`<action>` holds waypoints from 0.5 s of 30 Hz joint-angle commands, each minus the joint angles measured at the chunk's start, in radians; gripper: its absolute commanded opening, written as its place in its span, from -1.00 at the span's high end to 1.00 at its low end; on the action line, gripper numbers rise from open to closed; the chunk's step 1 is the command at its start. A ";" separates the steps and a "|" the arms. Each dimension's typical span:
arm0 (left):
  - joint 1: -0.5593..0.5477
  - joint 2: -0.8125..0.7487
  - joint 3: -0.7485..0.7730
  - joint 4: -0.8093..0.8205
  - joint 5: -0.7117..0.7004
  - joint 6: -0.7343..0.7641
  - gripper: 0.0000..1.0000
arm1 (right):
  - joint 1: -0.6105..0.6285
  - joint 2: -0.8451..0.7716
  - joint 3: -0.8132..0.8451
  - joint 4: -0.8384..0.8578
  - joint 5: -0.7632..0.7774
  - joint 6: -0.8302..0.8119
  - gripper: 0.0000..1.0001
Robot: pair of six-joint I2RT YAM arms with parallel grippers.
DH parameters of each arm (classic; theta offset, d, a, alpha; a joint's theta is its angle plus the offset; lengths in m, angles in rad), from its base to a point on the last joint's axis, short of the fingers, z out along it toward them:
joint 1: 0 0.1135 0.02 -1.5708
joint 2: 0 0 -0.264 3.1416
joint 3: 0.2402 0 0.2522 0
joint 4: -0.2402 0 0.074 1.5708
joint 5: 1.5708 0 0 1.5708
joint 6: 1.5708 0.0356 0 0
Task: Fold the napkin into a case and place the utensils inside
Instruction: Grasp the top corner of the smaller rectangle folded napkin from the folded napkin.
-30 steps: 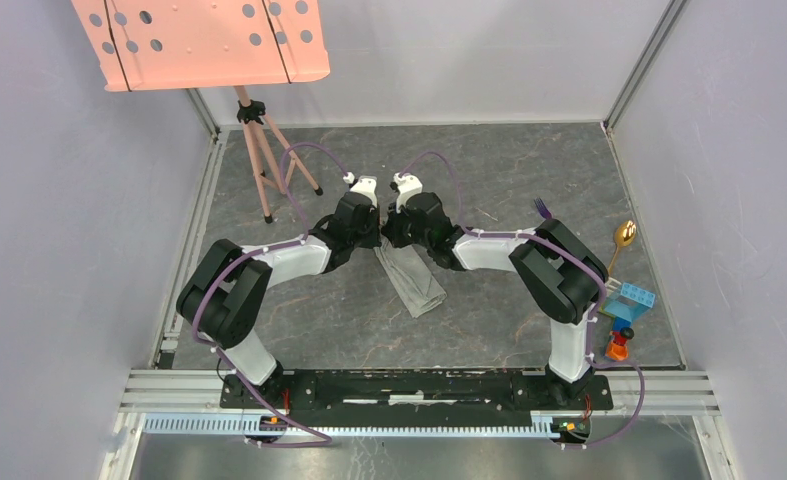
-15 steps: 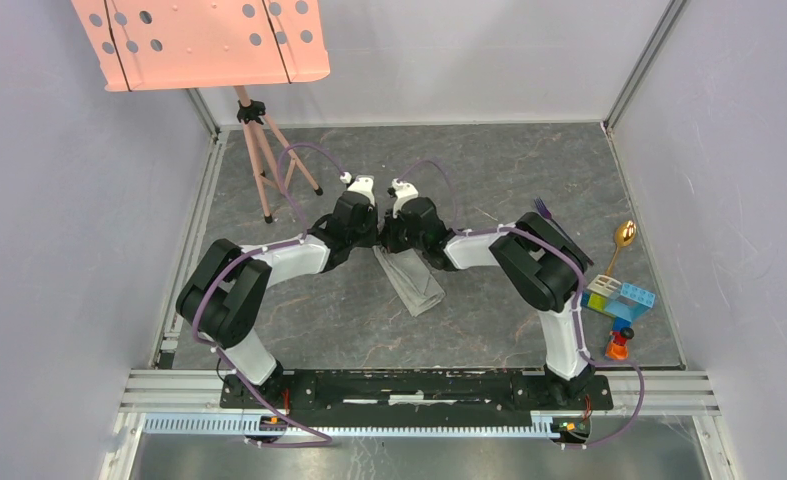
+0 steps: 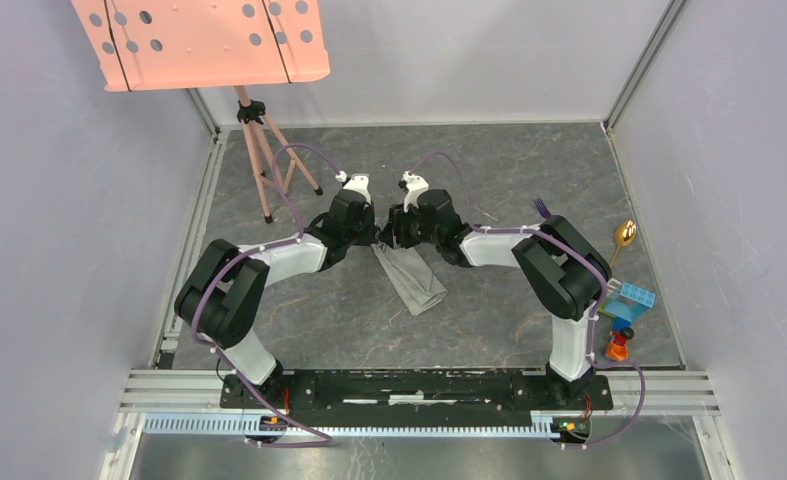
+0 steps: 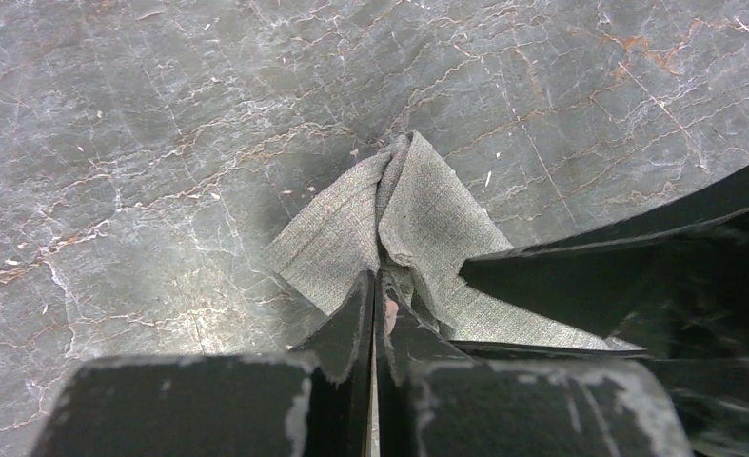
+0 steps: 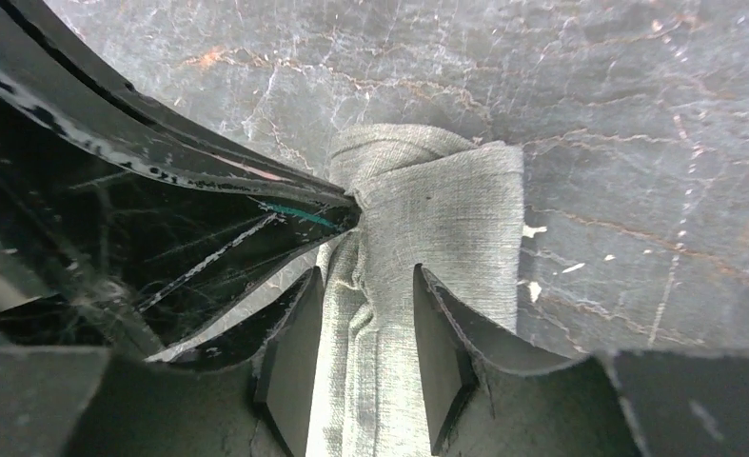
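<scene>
- From above: the folded napkin [image 3: 414, 280] lies mid-table, and my left gripper [image 3: 373, 240] and right gripper [image 3: 393, 238] meet at its far end. The fork [image 3: 542, 207] and spoon [image 3: 624, 236] lie well to the right.
- Left wrist: my left gripper [image 4: 375, 286] is clenched on bunched napkin [image 4: 418, 209] cloth.
- Right wrist: my right gripper [image 5: 365, 286] is released, its jaws astride the napkin [image 5: 446, 209].
</scene>
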 commanded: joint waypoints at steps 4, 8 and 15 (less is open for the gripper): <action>0.007 -0.045 -0.010 0.040 0.016 -0.036 0.95 | -0.022 -0.035 0.017 0.017 -0.045 -0.033 0.08; 0.009 -0.050 -0.010 0.041 0.019 -0.036 0.95 | -0.022 0.006 0.054 0.032 -0.056 -0.019 0.16; 0.009 -0.048 -0.001 0.041 0.029 -0.037 0.95 | -0.010 0.081 0.109 0.042 -0.074 0.023 0.47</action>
